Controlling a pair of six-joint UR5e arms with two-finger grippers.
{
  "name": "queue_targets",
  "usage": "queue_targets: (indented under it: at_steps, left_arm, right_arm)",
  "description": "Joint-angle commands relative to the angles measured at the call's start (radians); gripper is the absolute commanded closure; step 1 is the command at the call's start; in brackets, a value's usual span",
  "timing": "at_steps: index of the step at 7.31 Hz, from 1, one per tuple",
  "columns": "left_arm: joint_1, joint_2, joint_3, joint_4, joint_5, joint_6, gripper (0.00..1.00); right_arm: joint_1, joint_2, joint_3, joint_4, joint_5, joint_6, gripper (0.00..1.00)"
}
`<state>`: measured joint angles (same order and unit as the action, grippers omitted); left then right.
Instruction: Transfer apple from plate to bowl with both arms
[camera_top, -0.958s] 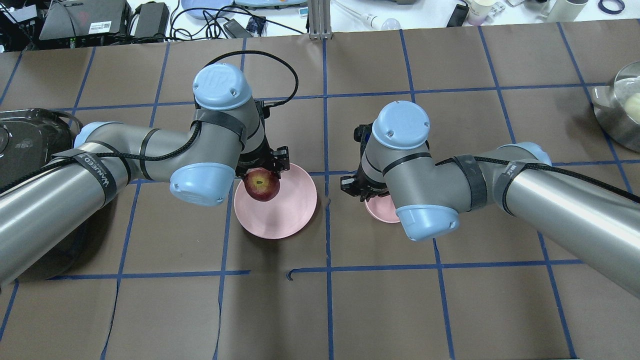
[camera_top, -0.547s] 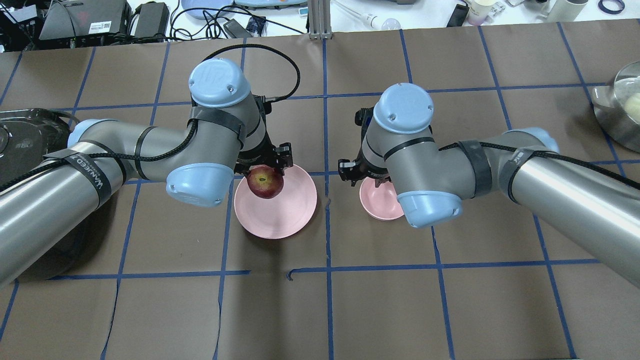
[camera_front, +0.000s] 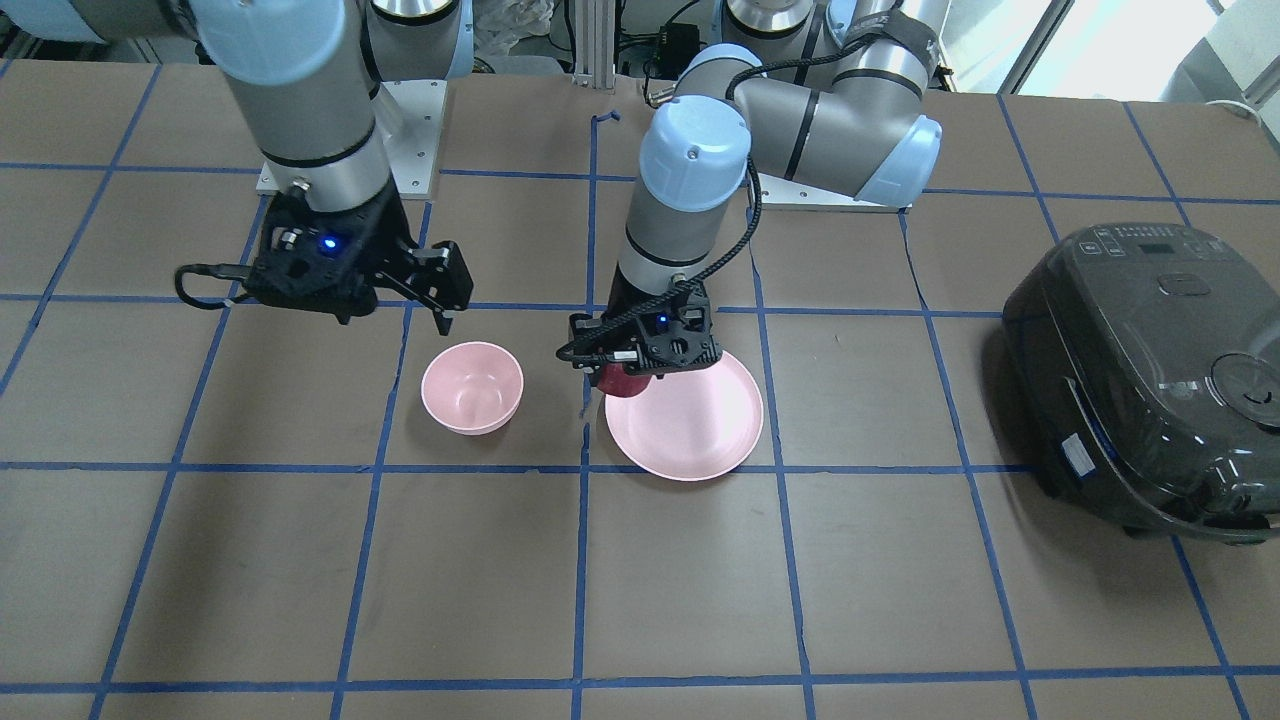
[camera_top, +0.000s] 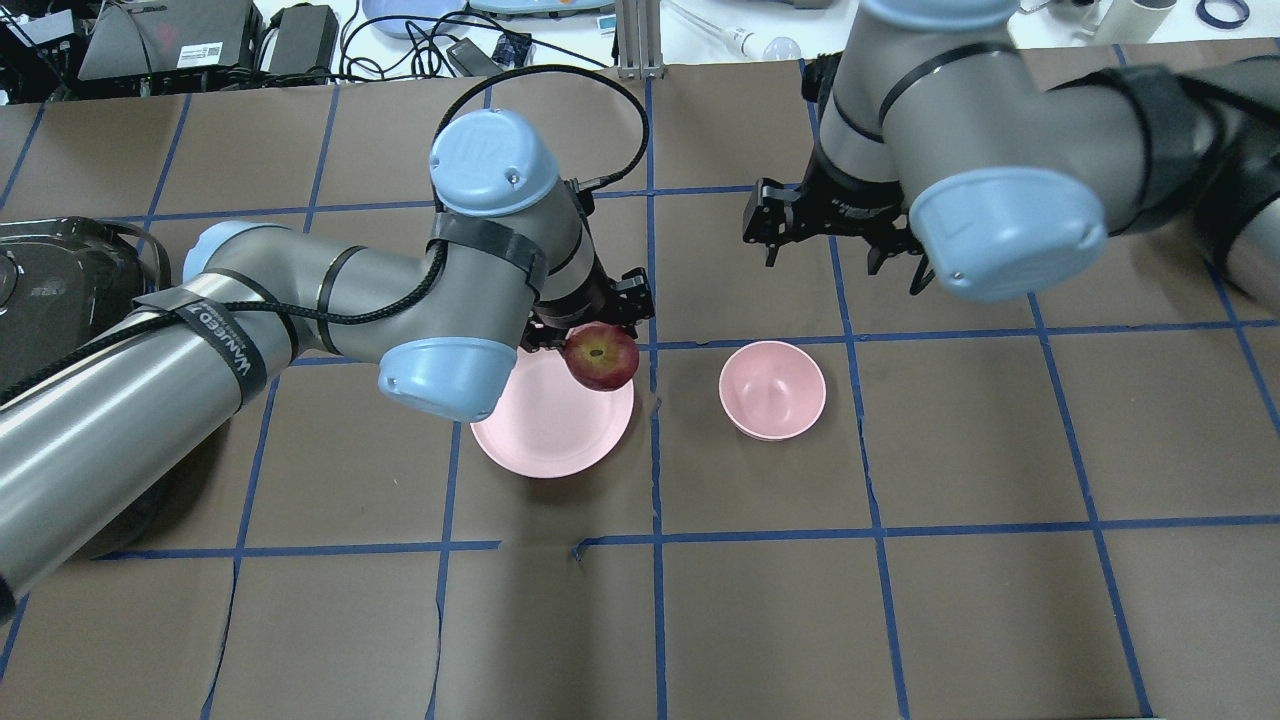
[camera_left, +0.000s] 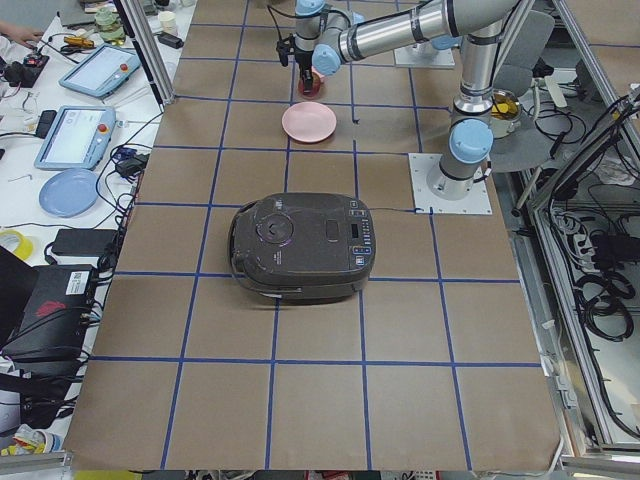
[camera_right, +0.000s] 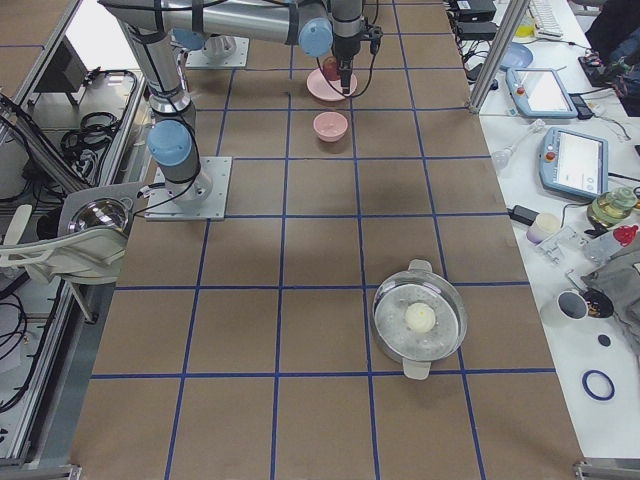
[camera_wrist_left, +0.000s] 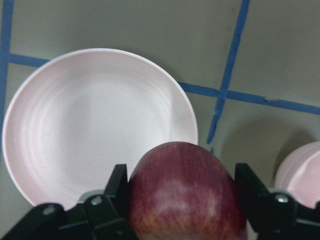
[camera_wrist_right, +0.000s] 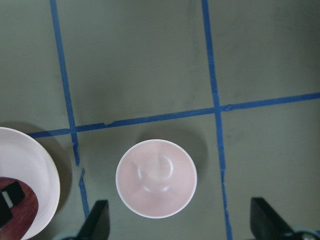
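ok so starting at the robot's side of the brown table (camera_top: 760, 620) with the blue tape grid, the first thing you hit is the pink plate (camera_top: 545, 430), lying flat. Just past its middle, the left gripper (camera_front: 648, 352) has its two fingers (camera_wrist_left: 116, 192) clamped on either side of the apple (camera_top: 600, 357). The apple is dark red with the yellowish stem patch facing up, and it hangs over the plate's rim on the side nearest the bowl. From the wrist cam it looks lifted off the plate, not resting on it. The little pink bowl (camera_top: 772, 390) sits upright on the table just beside the plate, not touching it, with a blue tape line running between them. Further out, the right gripper (camera_top: 840, 250) hovers high over the table beyond the bowl, jaws spread wide with nothing between them. Its own camera looks straight down at the bowl's inside, with the plate's edge off in the corner. Way off on the robot's left there's a black rice cooker (camera_front: 1140, 380), well apart from all this, and down at the right end there's a steel pot (camera_right: 420, 320) with something pale and round in it. Farthest back is a white bench (camera_top: 420, 35) full of cables and gadgets.
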<state>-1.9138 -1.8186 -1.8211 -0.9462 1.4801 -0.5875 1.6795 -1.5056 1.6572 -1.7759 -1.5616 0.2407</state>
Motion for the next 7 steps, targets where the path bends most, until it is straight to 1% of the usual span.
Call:
queue_targets:
  at_steps: [1,2,3,4,5,7]
  left_arm:
    - [-0.097,-0.025,0.043,0.003,-0.004,-0.160,1.00]
    - [-0.128,-0.046,0.045,0.053,-0.006,-0.237,1.00]
    - [-0.161,-0.076,0.045,0.135,-0.041,-0.323,1.00]
    - [-0.180,-0.108,0.048,0.243,-0.082,-0.413,1.00]
    - [-0.200,-0.141,0.057,0.269,-0.075,-0.425,1.00]
    - [-0.212,-0.209,0.068,0.271,-0.069,-0.420,1.00]
  right_arm:
    - [-0.117,-0.021,-0.149,0.232,0.000,-0.116,0.00]
    - [-0.154,-0.028,-0.177,0.263,0.003,-0.189,0.00]
    - [-0.184,-0.028,-0.178,0.262,0.008,-0.231,0.00]
    - [-0.181,-0.034,-0.186,0.257,0.006,-0.233,0.00]
    - [-0.175,-0.038,-0.180,0.253,0.015,-0.235,0.00]
    - [-0.173,-0.039,-0.171,0.247,0.015,-0.233,0.00]
